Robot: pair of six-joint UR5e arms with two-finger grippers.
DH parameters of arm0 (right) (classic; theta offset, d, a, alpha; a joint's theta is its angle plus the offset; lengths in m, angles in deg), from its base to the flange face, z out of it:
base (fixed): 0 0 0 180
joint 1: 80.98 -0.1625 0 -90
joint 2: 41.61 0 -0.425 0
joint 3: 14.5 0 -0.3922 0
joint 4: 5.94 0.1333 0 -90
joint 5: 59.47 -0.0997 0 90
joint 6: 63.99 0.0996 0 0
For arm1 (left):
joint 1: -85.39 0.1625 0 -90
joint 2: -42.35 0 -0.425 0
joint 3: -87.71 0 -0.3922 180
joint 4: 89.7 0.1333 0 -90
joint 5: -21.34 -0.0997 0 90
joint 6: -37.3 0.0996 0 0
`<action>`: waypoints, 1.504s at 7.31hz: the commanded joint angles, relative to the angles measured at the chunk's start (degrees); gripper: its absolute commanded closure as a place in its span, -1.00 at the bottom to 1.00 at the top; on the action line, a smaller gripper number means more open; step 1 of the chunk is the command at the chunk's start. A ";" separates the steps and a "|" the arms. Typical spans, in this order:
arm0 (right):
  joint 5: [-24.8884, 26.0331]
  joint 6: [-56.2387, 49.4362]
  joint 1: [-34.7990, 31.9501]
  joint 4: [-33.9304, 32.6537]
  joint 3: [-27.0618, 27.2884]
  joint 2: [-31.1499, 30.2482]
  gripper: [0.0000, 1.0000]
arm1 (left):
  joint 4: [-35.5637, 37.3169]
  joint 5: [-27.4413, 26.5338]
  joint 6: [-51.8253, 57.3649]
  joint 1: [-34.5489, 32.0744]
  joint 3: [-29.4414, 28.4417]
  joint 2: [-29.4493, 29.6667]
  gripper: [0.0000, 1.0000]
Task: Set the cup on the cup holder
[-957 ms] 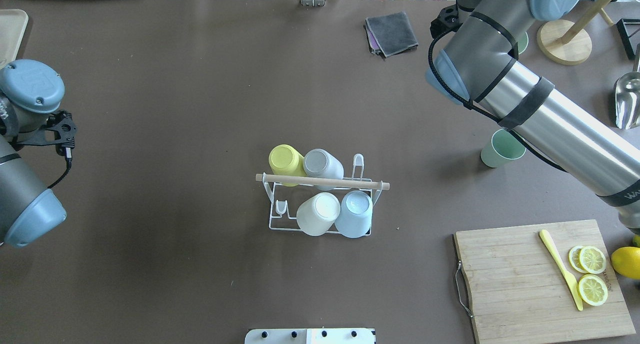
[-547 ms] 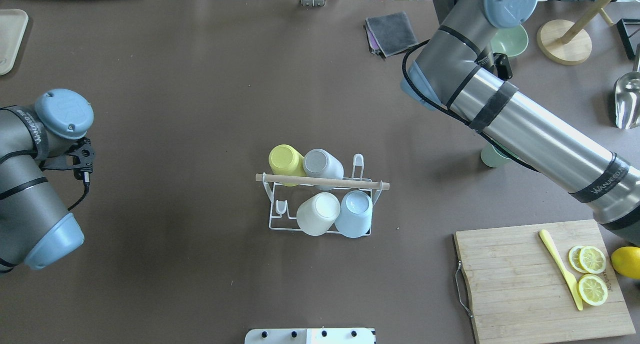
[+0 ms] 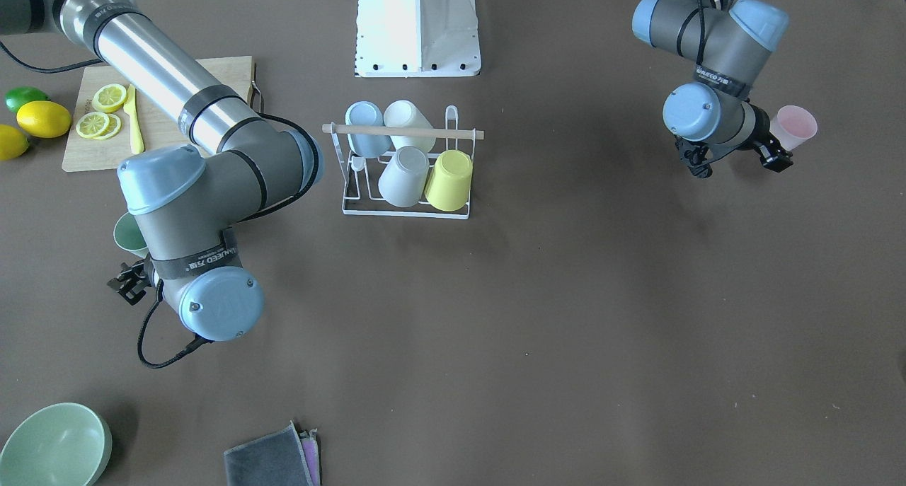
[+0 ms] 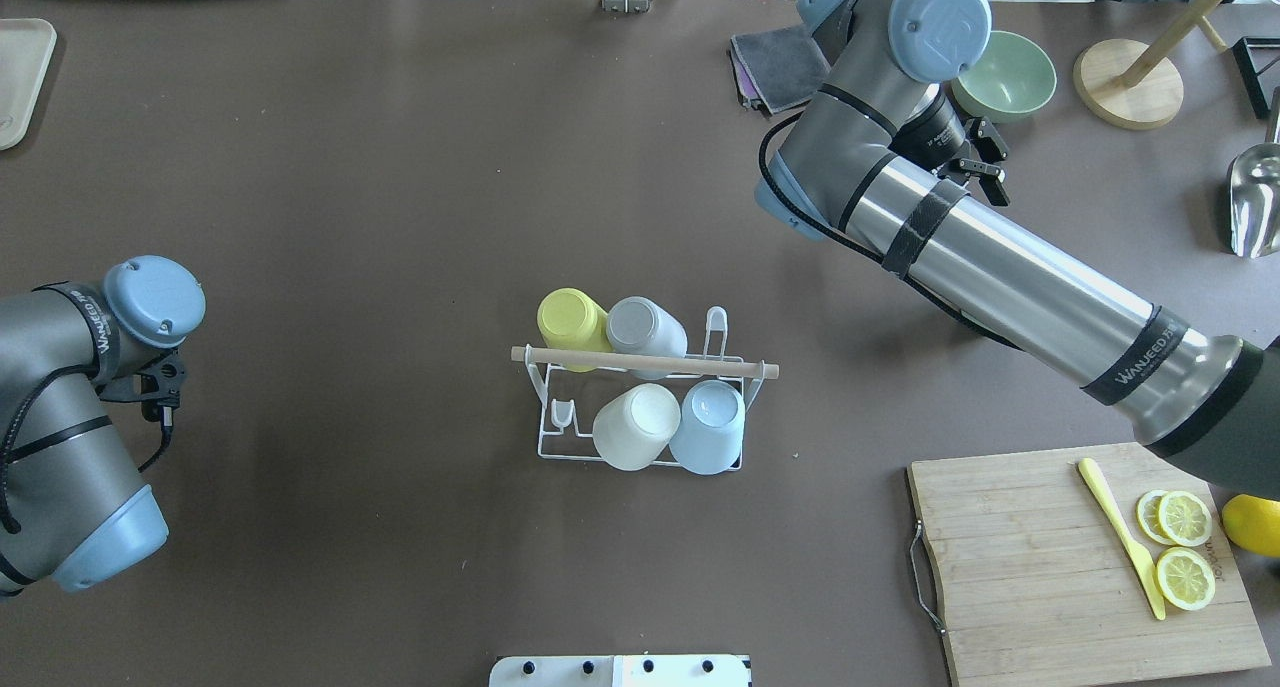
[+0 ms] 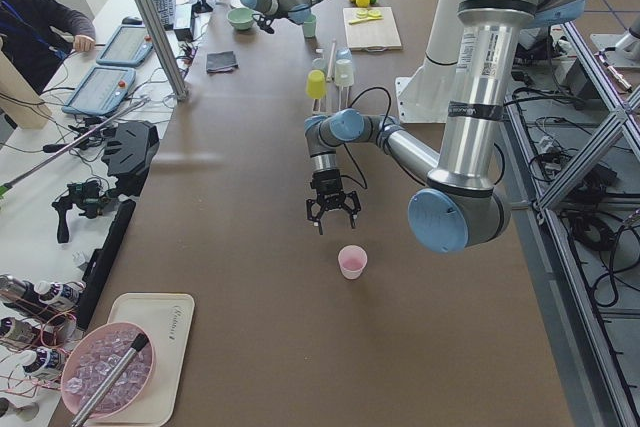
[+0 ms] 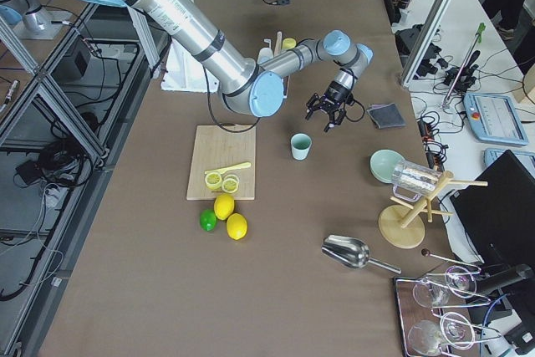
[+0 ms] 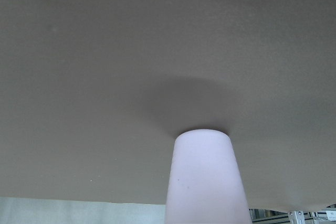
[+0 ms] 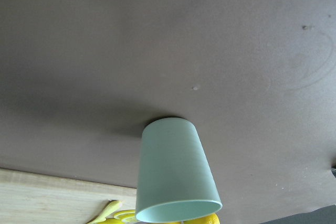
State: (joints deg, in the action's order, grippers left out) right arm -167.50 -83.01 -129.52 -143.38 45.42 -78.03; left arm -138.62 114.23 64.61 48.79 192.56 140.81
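The white wire cup holder (image 4: 553, 437) with a wooden rod (image 4: 645, 363) stands mid-table and holds yellow, grey, white and light blue cups upside down; it also shows in the front view (image 3: 347, 189). A green cup (image 3: 127, 235) stands upright near my right gripper (image 4: 985, 162), which is open and empty above the table; the right wrist view shows this cup (image 8: 176, 174). A pink cup (image 3: 796, 126) stands upright beside my left gripper (image 3: 736, 163), which is open and empty; the left wrist view shows it (image 7: 207, 179). In the overhead view both loose cups are hidden by the arms.
A cutting board (image 4: 1040, 567) with lemon slices and a yellow knife lies at the front right, with whole lemons beside it. A green bowl (image 4: 1005, 72), a grey cloth (image 4: 780, 67), a wooden stand (image 4: 1130, 82) and a metal scoop (image 4: 1255, 197) sit at the back right.
The right arm has come down a little, and now covers the green cup in the overhead view. The left arm's wrist has moved nearer and rightward. The cups and rack have not moved.
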 commanded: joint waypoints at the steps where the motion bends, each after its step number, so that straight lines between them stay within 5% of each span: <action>1: 0.45 -4.78 0.46 0.33 -3.92 0.12 -0.97 | -0.12 0.09 -4.09 1.17 -0.97 -1.08 -0.96; 11: 3.35 -5.77 3.62 0.41 -8.15 0.03 -0.97 | -8.38 -0.17 -8.32 4.69 -3.08 -7.84 -0.96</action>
State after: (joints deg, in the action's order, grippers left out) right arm -164.39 -88.71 -126.40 -143.00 38.03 -77.95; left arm -145.74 114.14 56.14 53.48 189.66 133.93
